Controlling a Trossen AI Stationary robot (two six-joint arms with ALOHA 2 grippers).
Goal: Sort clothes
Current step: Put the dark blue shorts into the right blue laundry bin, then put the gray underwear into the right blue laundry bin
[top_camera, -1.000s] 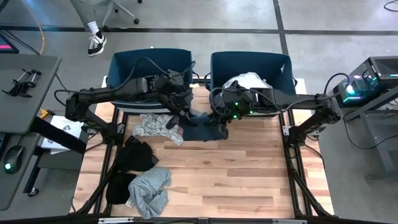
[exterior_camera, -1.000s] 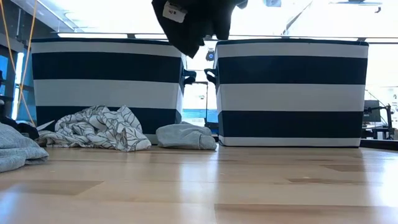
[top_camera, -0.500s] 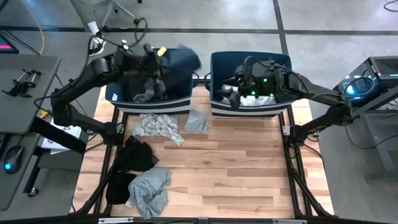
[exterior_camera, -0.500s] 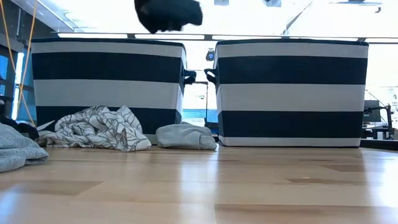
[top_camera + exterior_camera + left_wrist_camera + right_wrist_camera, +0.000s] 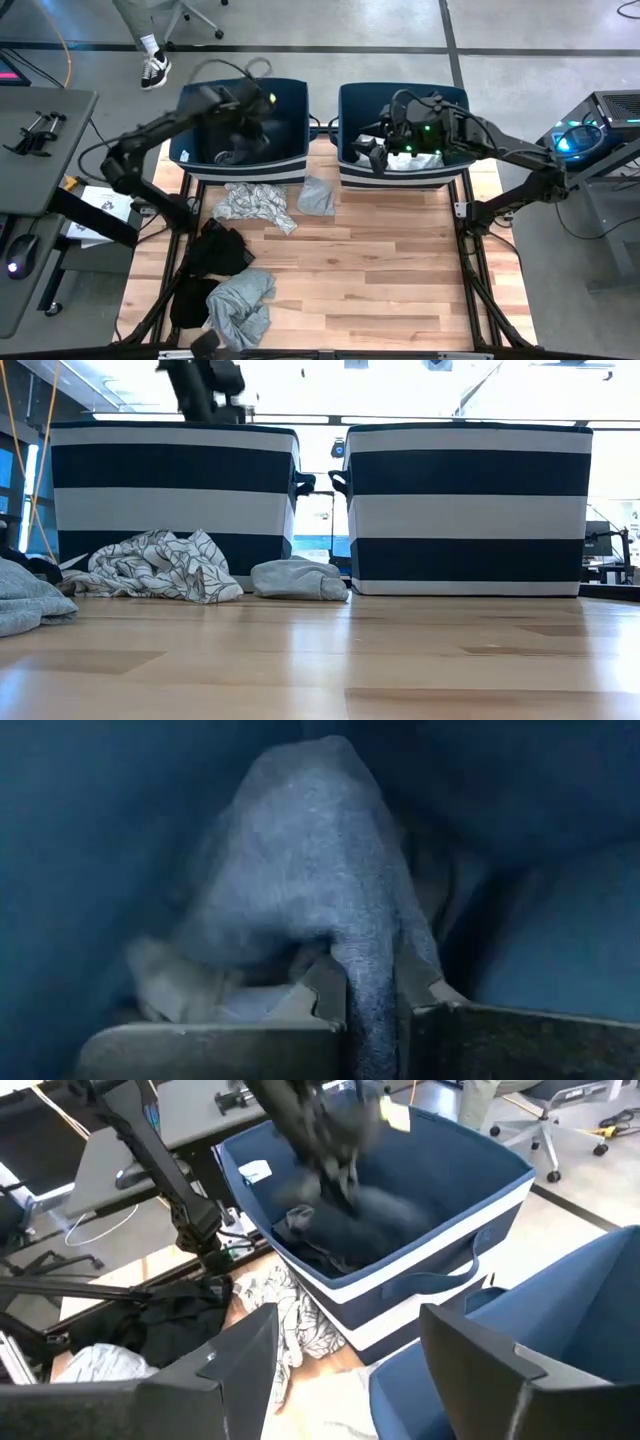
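- Overhead view: my left gripper (image 5: pixel 243 128) was down inside the left bin (image 5: pixel 290 92), clamped on a dark navy garment (image 5: pixel 232 155). I judged it was held there so the piece would land with the other darks. My right gripper (image 5: pixel 376 155) hovered over the right bin (image 5: pixel 350 100) with its jaws apart and nothing in them, above the white garment (image 5: pixel 405 160) already lying there. I counted two bins. On the table (image 5: pixel 400 280) I counted four pieces for certain: the patterned garment (image 5: pixel 255 203), a small grey piece (image 5: pixel 316 195), a black heap (image 5: pixel 215 250) and a grey-blue garment (image 5: pixel 240 305). A second black piece may lie beside that last one; I could not tell.
- Table-level view: both bins stood side by side at the back. The patterned garment (image 5: pixel 155 565) and the small grey piece (image 5: pixel 298 578) lay against the left bin's (image 5: pixel 170 490) foot, unsorted. My left arm dipped behind that bin's rim.
- Left wrist view: the dark navy garment (image 5: pixel 320 880) was pinched tight between my fingers (image 5: pixel 530 1040), draped up in a peak within the bin.
- Right wrist view: my fingers (image 5: pixel 490 1370) stood wide and bare, looking across at the left bin (image 5: pixel 440 1190) with one dark heap in it.
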